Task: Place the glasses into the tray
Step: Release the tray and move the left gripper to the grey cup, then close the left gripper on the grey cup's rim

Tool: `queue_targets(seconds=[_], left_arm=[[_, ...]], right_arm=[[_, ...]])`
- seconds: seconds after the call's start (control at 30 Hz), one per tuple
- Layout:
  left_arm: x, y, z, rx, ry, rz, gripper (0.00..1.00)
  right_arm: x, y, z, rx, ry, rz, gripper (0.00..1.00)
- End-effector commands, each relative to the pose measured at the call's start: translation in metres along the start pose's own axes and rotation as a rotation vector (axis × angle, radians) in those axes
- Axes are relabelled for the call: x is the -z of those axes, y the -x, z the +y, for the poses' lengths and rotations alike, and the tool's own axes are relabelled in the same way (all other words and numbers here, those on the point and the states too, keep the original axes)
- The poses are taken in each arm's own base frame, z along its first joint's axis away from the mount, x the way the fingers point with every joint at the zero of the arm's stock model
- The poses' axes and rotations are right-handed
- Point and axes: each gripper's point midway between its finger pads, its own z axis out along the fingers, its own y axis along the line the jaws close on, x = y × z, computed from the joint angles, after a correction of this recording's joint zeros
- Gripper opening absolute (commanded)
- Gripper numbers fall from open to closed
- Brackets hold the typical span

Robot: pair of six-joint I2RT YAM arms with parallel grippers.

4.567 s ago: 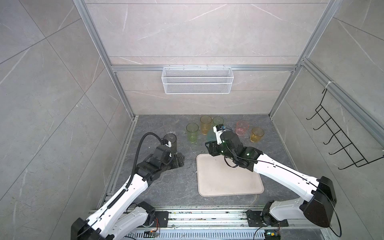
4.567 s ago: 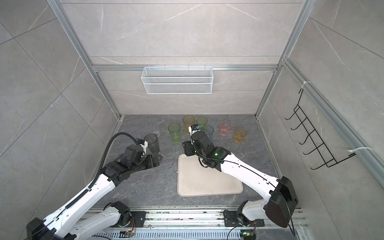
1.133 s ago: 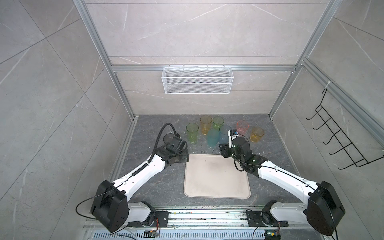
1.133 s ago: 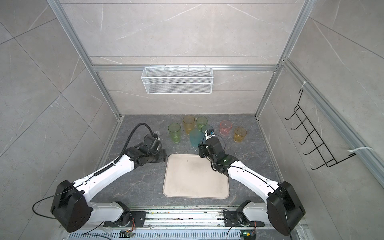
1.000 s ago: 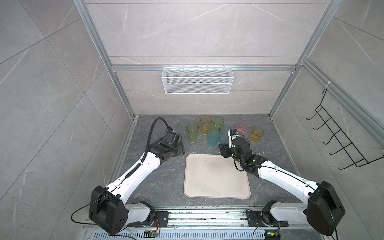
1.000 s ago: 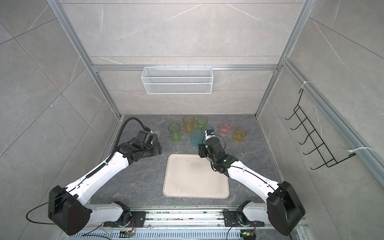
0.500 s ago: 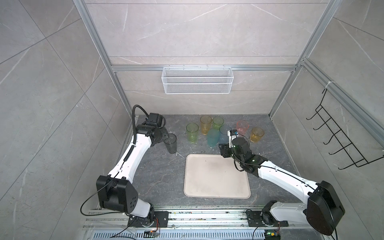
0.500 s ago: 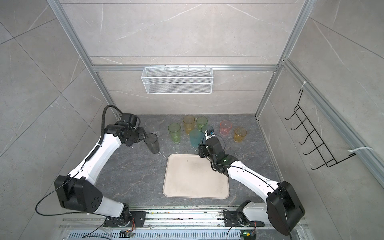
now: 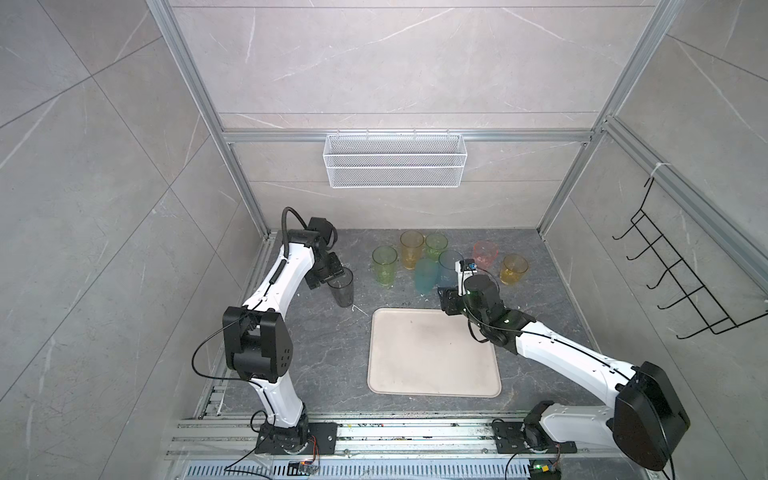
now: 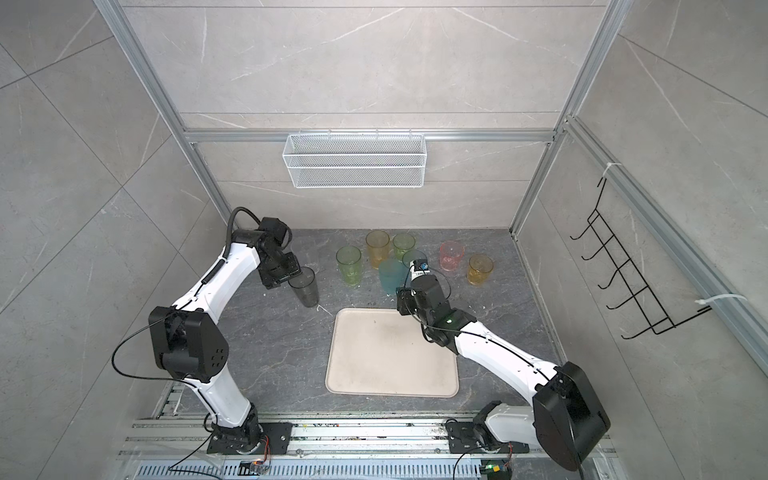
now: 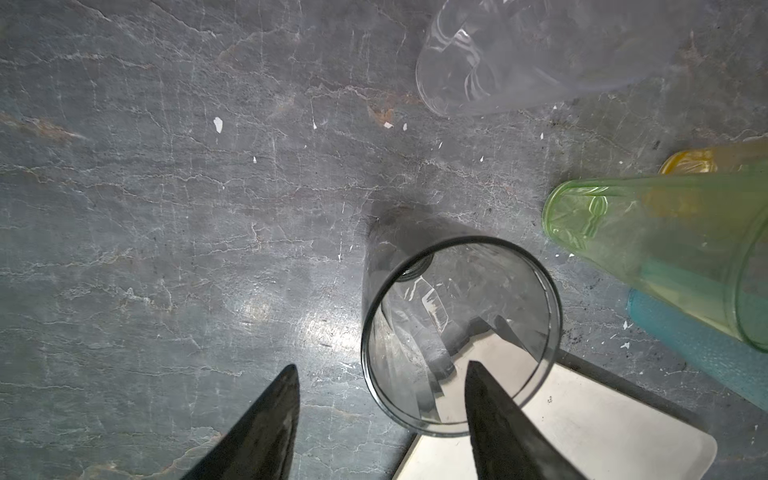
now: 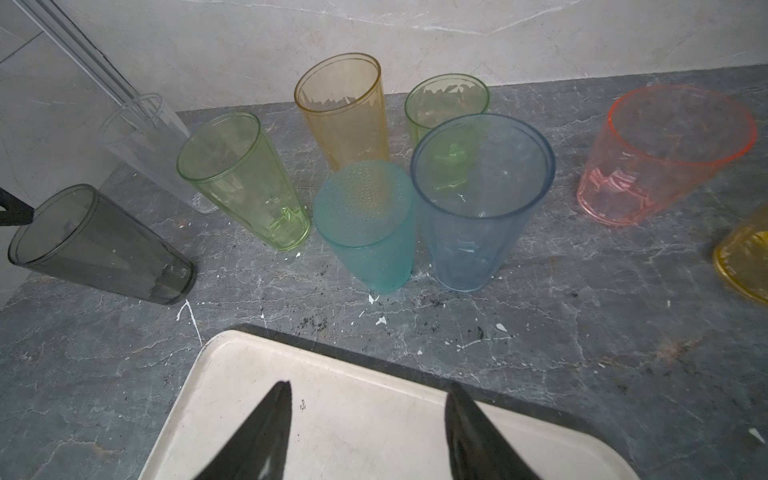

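Glasses [image 12: 365, 224]: nine, all standing on the desk [image 9: 328, 361] beyond the far edge of the tray [image 9: 432, 357]. Right arm [image 9: 557, 345] stretched low over the tray's far right corner, right jaws open, holding nothing, facing the cluster; left arm [image 9: 278, 282] folded, elbow high, wrist bent down, left jaws open astride the rim of the smoky grey glass [image 11: 415, 291], contact unclear. Count: smoky grey one, teal [image 9: 424, 276] one, blue [image 12: 478, 199] one, green two, tall [image 9: 384, 266] and short [image 9: 435, 245], amber two, tall [image 9: 411, 249] and short [image 9: 513, 270], pink [image 9: 485, 254] one, clear [image 12: 145, 141] one.

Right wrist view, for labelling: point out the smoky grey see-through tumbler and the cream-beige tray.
Smoky grey see-through tumbler [image 12: 116, 257]: right wrist view, side wall.
Flat cream-beige tray [image 12: 249, 365]: right wrist view, bare floor.
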Motion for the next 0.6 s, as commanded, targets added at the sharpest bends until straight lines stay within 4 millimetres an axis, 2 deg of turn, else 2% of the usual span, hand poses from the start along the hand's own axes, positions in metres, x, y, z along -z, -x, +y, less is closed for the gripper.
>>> queue_targets(seconds=[0.0, 0.2, 0.3, 0.37, 0.57], left_arm=[[0.000, -0.004, 0.004, -0.029, 0.013, 0.053, 0.61], [-0.010, -0.002, 0.009, -0.027, 0.033, 0.071, 0.50], [-0.013, -0.001, 0.009, -0.029, 0.035, 0.073, 0.40], [-0.015, 0.001, 0.008, -0.037, 0.029, 0.073, 0.29], [-0.023, 0.001, 0.010, -0.036, 0.044, 0.089, 0.20]], right_arm=[[-0.004, 0.000, -0.004, -0.012, -0.025, 0.000, 0.61], [-0.004, 0.000, -0.004, -0.015, -0.027, 0.001, 0.61], [-0.004, -0.001, -0.005, -0.014, -0.030, 0.005, 0.61], [-0.005, -0.001, -0.005, -0.015, -0.030, 0.005, 0.61], [-0.006, -0.001, -0.004, -0.015, -0.031, 0.010, 0.61]])
